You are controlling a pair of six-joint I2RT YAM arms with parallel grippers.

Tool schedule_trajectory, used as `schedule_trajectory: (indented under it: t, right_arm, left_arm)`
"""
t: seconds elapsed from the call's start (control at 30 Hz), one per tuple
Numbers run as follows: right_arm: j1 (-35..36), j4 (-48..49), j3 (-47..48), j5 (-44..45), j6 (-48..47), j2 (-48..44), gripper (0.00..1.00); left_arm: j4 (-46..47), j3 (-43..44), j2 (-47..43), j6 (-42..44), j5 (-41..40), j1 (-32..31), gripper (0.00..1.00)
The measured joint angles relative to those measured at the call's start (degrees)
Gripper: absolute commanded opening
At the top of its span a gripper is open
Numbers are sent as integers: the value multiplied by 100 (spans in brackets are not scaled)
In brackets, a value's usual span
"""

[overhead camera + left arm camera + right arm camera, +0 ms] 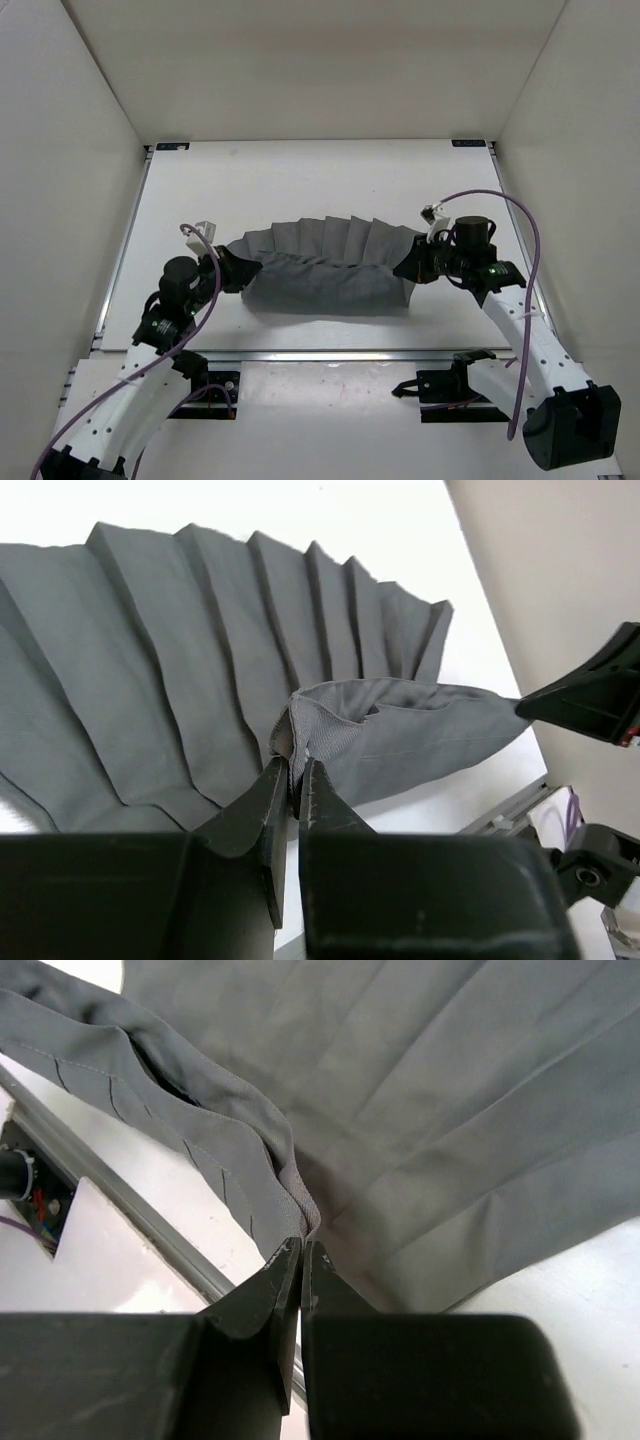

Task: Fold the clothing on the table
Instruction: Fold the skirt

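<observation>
The left gripper (297,772) is clamped on a bunched corner of the skirt (330,272), its jaws nearly together with only a thin pinch of cloth between them. The right gripper (301,1250) is likewise closed on the opposite corner, where a ribbed strip of fabric is caught at the fingertips. Between the two grips a doubled edge of grey cloth is strung, and it appears slightly lifted and slack. Beyond that edge the pleats (200,630) are fanned out flat toward the far side of the table (300,180). The skirt is thus spread across the middle of the table, between the arms, with one end held in each gripper.

The cloth is judged to be light, soft and limp. No shape will be kept by it when it is lifted, and the pleats are likely to be dragged or bunched if it is pulled unevenly. Little risk of damage is expected, though a thin pinch could slip free. The corners of the band-like edge are judged the best places to hold, since the whole width can be carried over evenly from there.
</observation>
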Motion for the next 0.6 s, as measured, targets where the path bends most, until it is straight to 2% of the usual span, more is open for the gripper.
schedule_trajectory:
  t: [0.23,0.6]
  right_arm:
    - [-343,498,1075,-26,-35,1344,0]
    - [-190,1530,2885,79,85,3897,0]
  left_arm:
    - [612,107,1128,11,-326,203,0]
    - [1816,758,3526,286,-979,382,0]
